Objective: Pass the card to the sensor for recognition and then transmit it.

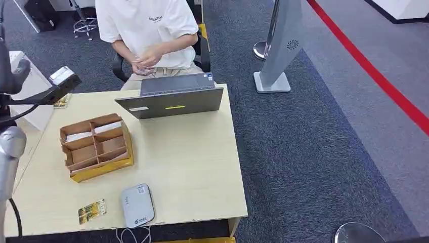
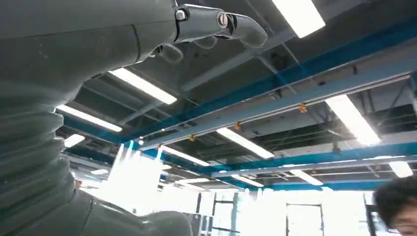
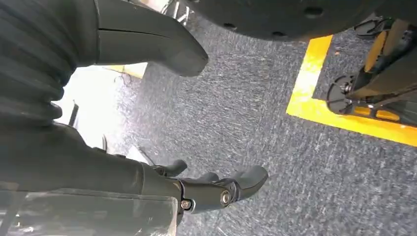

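Observation:
A gold patterned card [image 1: 92, 211] lies flat near the table's front edge. Just to its right is the grey-white sensor pad [image 1: 137, 205], with a cable running off the edge. My left arm is raised at the table's far left; its dark hand [image 1: 12, 71] is well above and behind the card. In the left wrist view that hand [image 2: 147, 29] points at the ceiling, fingers [image 2: 216, 22] straight, holding nothing. In the right wrist view my right hand [image 3: 162, 118] hangs over the carpet, thumb and fingers [image 3: 221, 189] apart and empty.
A divided cardboard box [image 1: 124, 152] with white cards [image 1: 78, 135] stands left of centre. A grey laptop [image 1: 174, 98] sits at the far edge, with a seated person [image 1: 149, 30] behind it. A silver signpost [image 1: 275, 50] and red barrier belt [image 1: 374, 73] lie right.

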Tool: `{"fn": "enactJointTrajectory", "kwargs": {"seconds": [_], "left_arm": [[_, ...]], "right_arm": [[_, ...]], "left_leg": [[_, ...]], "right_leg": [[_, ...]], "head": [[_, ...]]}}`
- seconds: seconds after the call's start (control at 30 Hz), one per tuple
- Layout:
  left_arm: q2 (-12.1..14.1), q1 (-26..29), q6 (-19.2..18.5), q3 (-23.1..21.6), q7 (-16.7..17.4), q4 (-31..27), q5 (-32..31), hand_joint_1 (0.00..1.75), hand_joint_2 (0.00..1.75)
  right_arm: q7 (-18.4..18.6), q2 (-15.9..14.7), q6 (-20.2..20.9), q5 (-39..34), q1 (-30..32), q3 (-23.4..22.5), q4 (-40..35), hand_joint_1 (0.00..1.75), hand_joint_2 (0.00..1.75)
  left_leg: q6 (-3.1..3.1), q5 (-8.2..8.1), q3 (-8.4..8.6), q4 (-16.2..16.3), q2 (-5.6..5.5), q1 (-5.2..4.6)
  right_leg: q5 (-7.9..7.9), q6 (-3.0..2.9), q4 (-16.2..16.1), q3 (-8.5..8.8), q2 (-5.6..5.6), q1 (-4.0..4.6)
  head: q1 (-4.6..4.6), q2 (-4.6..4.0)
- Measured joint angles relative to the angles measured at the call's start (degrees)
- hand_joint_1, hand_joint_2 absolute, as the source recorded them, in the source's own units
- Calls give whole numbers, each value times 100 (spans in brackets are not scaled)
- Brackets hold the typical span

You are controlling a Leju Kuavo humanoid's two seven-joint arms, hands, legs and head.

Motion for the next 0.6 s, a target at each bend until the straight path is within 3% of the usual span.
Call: {"fn": "enactJointTrajectory", "kwargs": {"seconds": [0.2, 0.3, 0.37, 0.47, 0.6], "left_arm": [[192, 93, 9, 142, -29, 46, 15, 0, 175], [376, 187, -6, 202, 197, 92, -112, 0, 175], [719, 387, 116, 412, 241, 313, -153, 0, 175], [1301, 857, 547, 1077, 65, 952, 51, 0, 175], [2241, 1782, 848, 2481, -414, 2322, 1320, 0, 175]], "right_arm": [[9, 0, 0, 0, -13, -17, -2, 0, 175], [22, 0, -9, 0, -18, -35, -2, 0, 175], [55, 0, -9, 0, -13, -70, 0, 0, 175], [105, 0, -9, 20, 14, -140, 0, 0, 175], [142, -2, -24, 57, 43, -205, 0, 0, 175]], "left_leg": [[0, 1, -8, 0, -6, -1], [0, -1, -14, -3, 4, -3], [-9, -7, 0, -9, 32, -3], [-18, -12, 17, -20, 64, 1], [-50, -33, 36, -40, 126, 5]], "right_leg": [[1, 1, 0, 2, -6, -1], [2, 2, 1, 7, 5, -2], [2, 0, 2, 6, 38, -3], [-3, -8, 6, -3, 74, -1], [-18, -42, 21, -20, 136, 1]], "head": [[0, 2], [2, 0], [2, 0], [4, 0], [2, 0]]}}
